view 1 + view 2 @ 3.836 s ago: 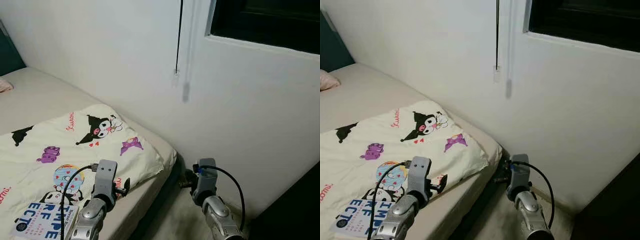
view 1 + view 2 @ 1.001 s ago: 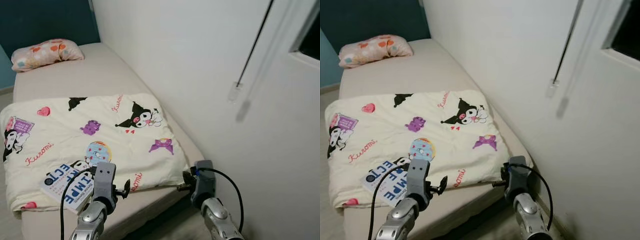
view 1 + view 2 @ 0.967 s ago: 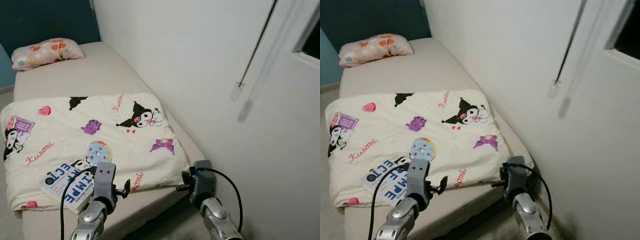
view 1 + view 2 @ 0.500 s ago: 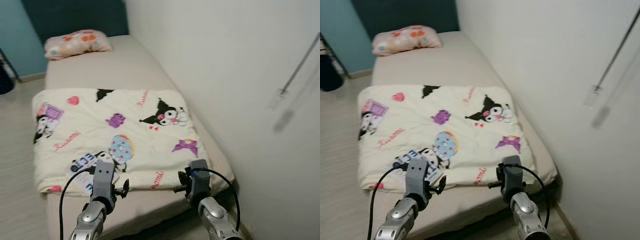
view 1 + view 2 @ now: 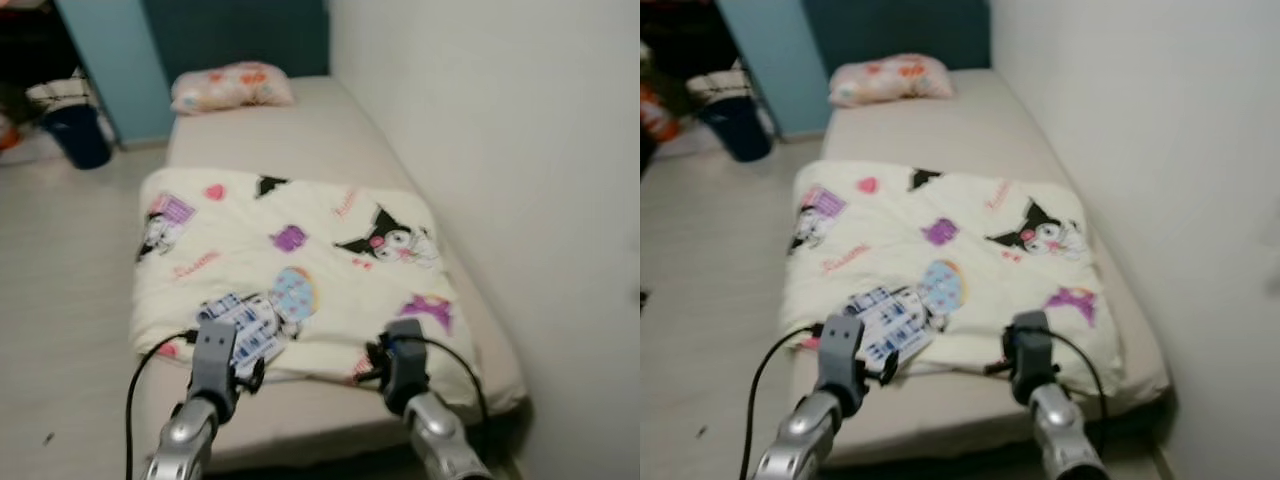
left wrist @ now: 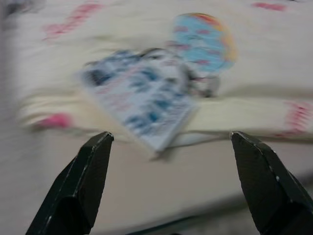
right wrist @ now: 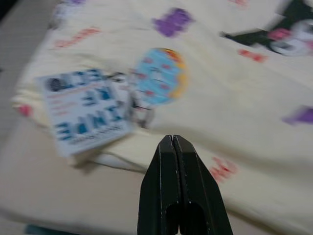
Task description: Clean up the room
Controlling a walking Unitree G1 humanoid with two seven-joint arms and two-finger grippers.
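Nearest, the left gripper [image 6: 168, 147] hangs wide open and empty; the right gripper [image 7: 175, 147] is closed on nothing. Just beyond, a book [image 5: 245, 325] lies on the cartoon-print blanket [image 5: 330, 260] on the bed [image 5: 280, 130]. Far left, a dark bin [image 5: 78, 135]; contents unclear.

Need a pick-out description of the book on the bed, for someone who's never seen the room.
Start from the bed along the white wall, with a pink patterned pillow at its far end. A cream cartoon-print blanket covers the near half. The book lies on the blanket's near corner on the floor side: flat, white, with blue lettering, the only loose object on it.
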